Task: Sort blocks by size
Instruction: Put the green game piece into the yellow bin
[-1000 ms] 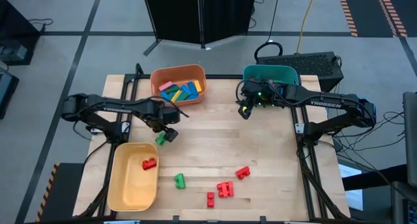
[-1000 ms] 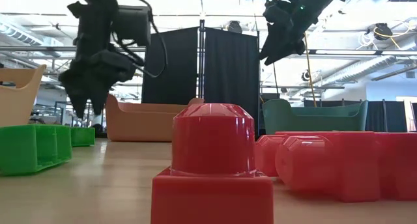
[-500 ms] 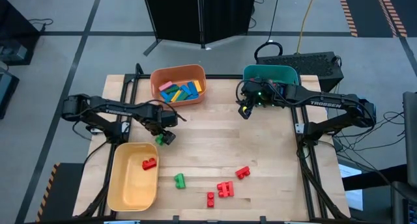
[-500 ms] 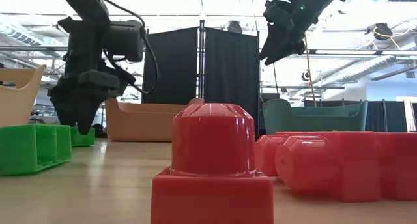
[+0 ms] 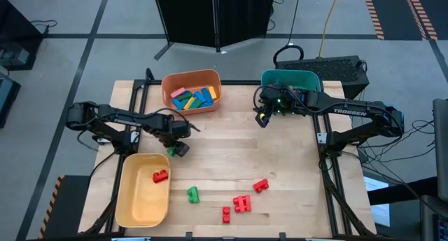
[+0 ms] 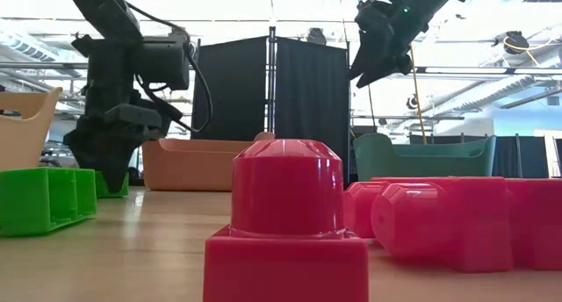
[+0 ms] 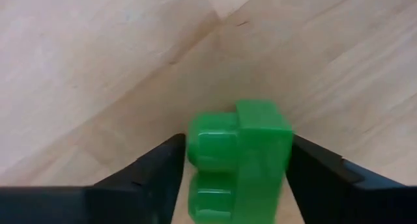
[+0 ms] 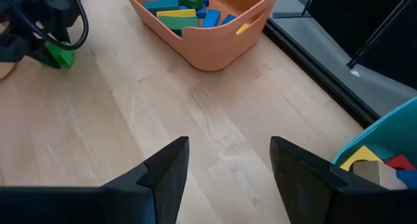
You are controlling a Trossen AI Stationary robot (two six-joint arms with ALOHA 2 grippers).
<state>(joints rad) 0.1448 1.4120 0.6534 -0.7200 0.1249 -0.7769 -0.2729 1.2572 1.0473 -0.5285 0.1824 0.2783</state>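
Note:
A green studded brick [image 7: 240,160] lies on the table by the yellow bin [image 5: 134,211]; it also shows in the high view [image 5: 171,151] and the low view [image 6: 111,184]. My left gripper [image 5: 178,149] is low over it and open, one finger on each side of the brick. My right gripper [image 5: 263,120] is open and empty, high above the table in front of the teal bin [image 5: 290,78]. Another green brick [image 5: 192,194] and three red bricks [image 5: 242,203] lie loose on the near part of the table. One red brick [image 5: 161,176] lies in the yellow bin. My left gripper comes at the green brick from above, pointing nearly straight down, with its fingers [image 7: 163,168] close beside the brick's two opposite sides [image 7: 281,152]. I cannot tell whether they touch it. The brick lies on the table.
The orange bin [image 5: 168,87] at the far middle holds several blue, green, yellow and pink bars. The teal bin holds a few blocks [image 8: 381,168]. Bare wood [image 5: 231,153] lies between the two arms. Black frame rails [image 5: 323,164] run along the table's sides.
My left gripper has gone down and a little toward the table's left and near edges, and its fingers now stand on either side of the green brick. The brick has stayed where it was.

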